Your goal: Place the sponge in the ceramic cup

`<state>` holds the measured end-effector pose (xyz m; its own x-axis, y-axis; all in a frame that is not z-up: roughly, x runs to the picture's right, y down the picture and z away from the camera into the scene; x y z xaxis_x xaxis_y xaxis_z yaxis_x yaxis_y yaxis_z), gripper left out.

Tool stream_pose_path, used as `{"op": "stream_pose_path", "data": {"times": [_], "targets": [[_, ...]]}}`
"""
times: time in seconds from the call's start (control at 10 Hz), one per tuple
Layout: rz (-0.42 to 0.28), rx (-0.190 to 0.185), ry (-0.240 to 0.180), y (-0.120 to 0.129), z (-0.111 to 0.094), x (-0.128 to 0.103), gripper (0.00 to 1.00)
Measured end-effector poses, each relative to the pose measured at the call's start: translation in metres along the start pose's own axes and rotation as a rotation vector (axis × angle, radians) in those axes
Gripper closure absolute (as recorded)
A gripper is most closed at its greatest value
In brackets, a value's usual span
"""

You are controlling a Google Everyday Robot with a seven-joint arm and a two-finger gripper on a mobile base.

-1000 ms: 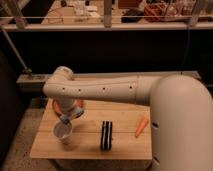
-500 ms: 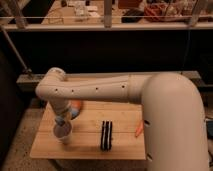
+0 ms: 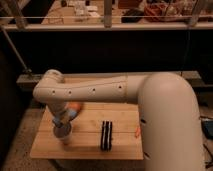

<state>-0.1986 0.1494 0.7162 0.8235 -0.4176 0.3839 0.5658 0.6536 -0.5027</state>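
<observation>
Hanging just above the ceramic cup (image 3: 64, 136), the jaws are closed on the sponge (image 3: 57, 121), held over the cup's rim. An orange-red bowl (image 3: 76, 107) sits just behind the jaws, partly hidden by the arm (image 3: 90, 92). A striped bar (image 3: 106, 135) lies right of the jaws on the wooden surface (image 3: 85, 145), with a small orange item (image 3: 137, 131) farther right.

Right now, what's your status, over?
Gripper low over cup, left of view. Sponge at the gripper, above the cup's rim, not yet in. Bowl just behind; striped bar off to the side.
</observation>
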Motion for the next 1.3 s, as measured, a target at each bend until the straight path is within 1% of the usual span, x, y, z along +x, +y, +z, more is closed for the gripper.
{"op": "stream_pose_path", "data": {"times": [0.3,1.1,1.2,1.3], "targets": [[-0.003,-0.006,0.0,0.001,0.005,-0.006,0.99],[-0.012,-0.013,0.008,0.005,0.01,-0.02,0.99],[-0.013,-0.014,0.009,0.005,0.011,-0.022,0.97],[-0.014,-0.014,0.008,0.005,0.011,-0.022,0.91]]}}
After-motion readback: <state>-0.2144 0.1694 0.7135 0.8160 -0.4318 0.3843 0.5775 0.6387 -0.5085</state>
